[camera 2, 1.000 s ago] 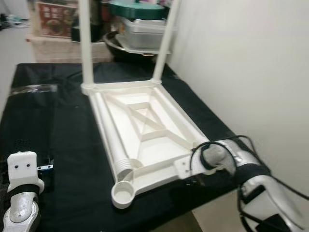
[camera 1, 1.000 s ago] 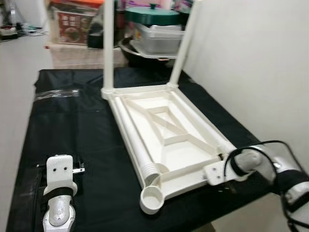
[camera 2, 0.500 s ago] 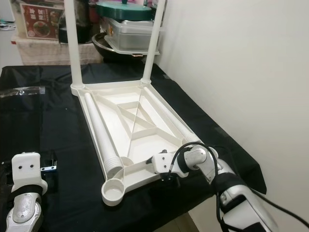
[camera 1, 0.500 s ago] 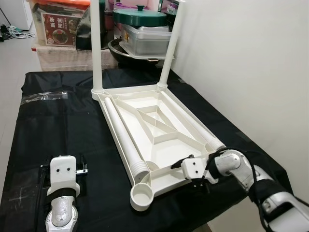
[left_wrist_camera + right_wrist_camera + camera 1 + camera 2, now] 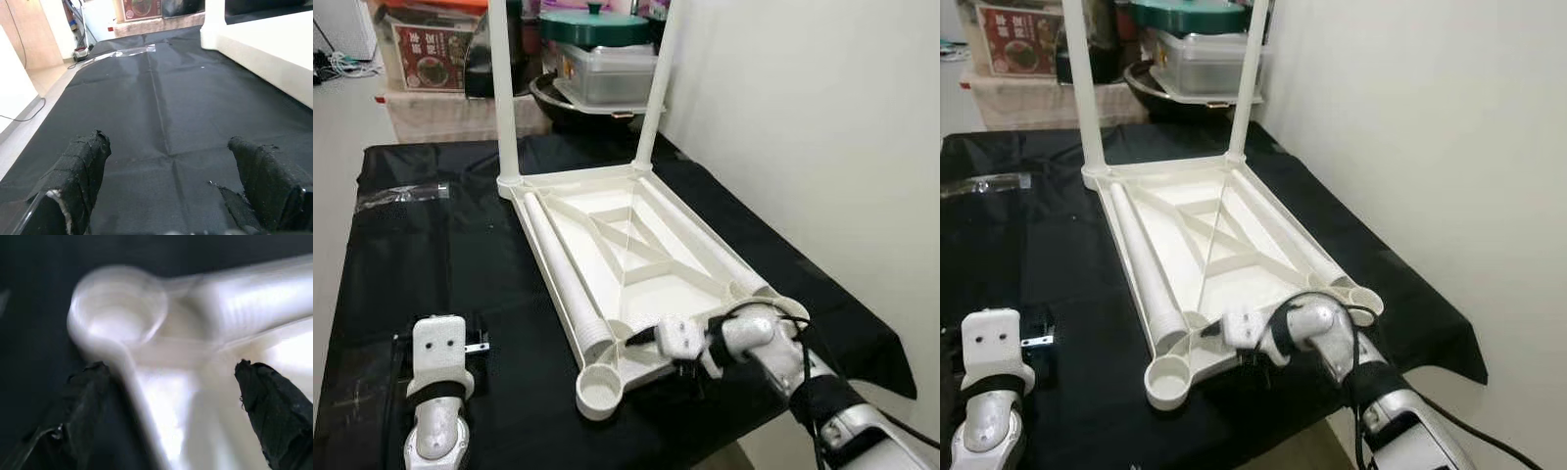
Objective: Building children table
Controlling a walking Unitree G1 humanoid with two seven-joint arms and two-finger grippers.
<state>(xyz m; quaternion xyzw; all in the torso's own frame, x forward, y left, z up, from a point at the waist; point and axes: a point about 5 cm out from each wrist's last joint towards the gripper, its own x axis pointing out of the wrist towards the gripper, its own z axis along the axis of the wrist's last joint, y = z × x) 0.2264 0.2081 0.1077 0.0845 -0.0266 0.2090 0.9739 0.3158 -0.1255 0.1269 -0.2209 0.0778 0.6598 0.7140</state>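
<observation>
Right tool [image 5: 166,396], fingers spread, over the near edge of the upturned white tabletop [image 5: 636,259]; left tool [image 5: 168,166] spread, idle near left.

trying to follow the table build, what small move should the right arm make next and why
Probably ease the open right gripper onto the loose leg lying in the upturned tabletop, since the near corner socket stands empty.

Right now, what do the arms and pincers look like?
Both arms are silver with black wrist bands. White blocky wrist housings: left pincer, right pincer. Fingers are black and rough-textured. Black cables loop along the right arm.
</observation>
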